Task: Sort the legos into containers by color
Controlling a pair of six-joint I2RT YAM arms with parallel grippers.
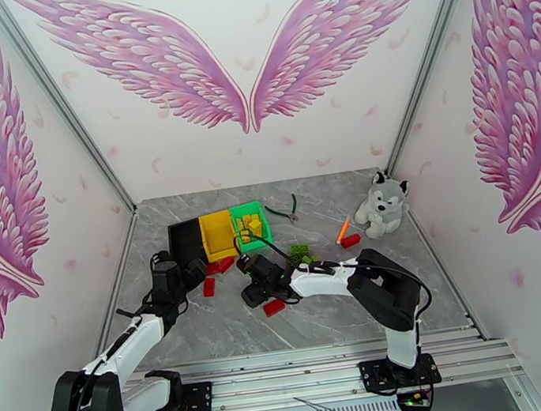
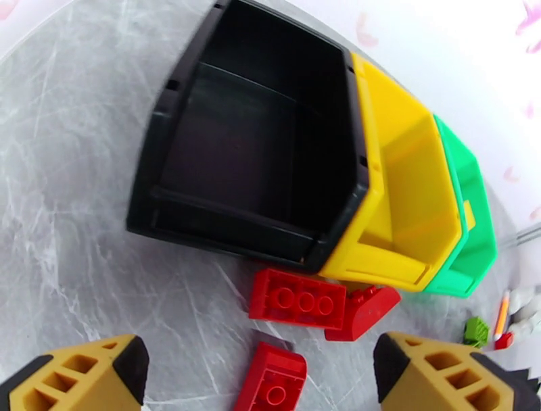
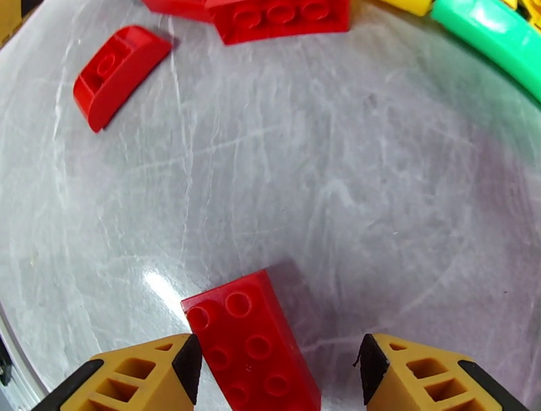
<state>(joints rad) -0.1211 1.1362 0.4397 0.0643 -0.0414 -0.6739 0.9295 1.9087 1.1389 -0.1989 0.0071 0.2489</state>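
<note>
Top external: black bin [image 1: 182, 235], yellow bin [image 1: 218, 239] and green bin [image 1: 259, 207] stand in a touching row at the back left of the table [image 1: 208, 334]. Yellow pieces sit in the green bin. Red legos [image 1: 219, 266] loose just in front of the bins, lime legos [image 1: 300, 252] to their right. Left gripper [image 1: 193, 270] by the black bin's front, right gripper [image 1: 253, 286] low near the centre

Left wrist: left gripper [image 2: 260, 361] spread wide, holding nothing. Curved red brick [image 2: 270, 378] on the table between the jaws. Red plate [image 2: 297, 301] and red slope [image 2: 362, 312] touch each other, just in front of the black and yellow bins. Black bin looks empty

Right wrist: right gripper [image 3: 277, 365] released, straddling a two-row red brick [image 3: 247, 334] lying askew. One pad is at its edge, the other apart

Handling, my guess: light, rigid, glossy, so slippery but not fragile. Pinch across the flat long sides, not the studs or the curve. The askew brick may twist as the jaws close

Writing: none readable, studs too blurred for a logo, bins unlabelled
</note>
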